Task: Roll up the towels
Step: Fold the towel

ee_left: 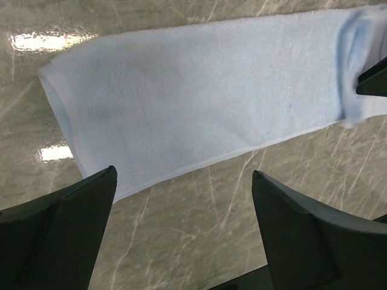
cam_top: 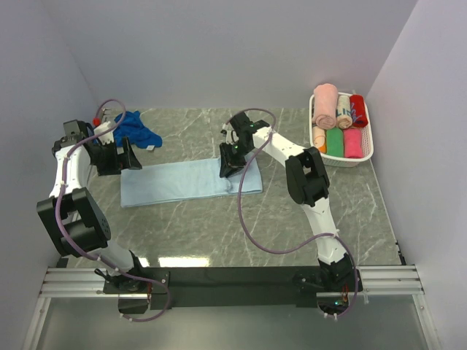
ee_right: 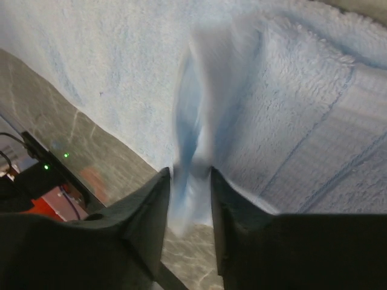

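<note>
Right gripper (ee_right: 188,175) straddles a raised fold at the right end of the pale blue towel (cam_top: 175,184), likely to start the roll; whether the fold is pinched or loose cannot be told. Left gripper (ee_left: 183,172) hangs wide open over the flat left end, probably ready to steady it.

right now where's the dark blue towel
In the top view, the dark blue towel lies crumpled at the back left, just behind the left pincer and beyond the pale towel spread flat.
</note>
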Controlling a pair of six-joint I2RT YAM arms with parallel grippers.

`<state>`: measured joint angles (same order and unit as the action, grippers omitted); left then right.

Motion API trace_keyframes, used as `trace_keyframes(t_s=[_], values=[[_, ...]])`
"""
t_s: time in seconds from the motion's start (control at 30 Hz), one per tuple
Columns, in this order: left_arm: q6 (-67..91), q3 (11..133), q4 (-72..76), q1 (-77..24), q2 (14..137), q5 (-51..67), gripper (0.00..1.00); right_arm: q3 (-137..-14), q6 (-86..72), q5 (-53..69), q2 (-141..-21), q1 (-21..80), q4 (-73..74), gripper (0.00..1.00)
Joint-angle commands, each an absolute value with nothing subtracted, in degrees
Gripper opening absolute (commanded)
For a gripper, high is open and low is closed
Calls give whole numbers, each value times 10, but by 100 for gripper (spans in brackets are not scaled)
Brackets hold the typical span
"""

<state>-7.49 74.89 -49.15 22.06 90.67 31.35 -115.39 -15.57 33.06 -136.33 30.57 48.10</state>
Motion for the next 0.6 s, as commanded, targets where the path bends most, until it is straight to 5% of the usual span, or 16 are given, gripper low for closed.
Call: trace_keyframes(t_s=[0.0, 0.4, 0.57], values=[[-91, 743, -491, 222, 871, 318, 99, -1182, -156, 355, -1348, 309, 472, 42], [-104, 694, -468, 134, 886, 324, 99, -1196, -50, 338, -1308, 191, 497, 40], [-62, 716, -452, 121, 936, 334, 45, -1258, -12, 292, -1362, 190, 497, 36]])
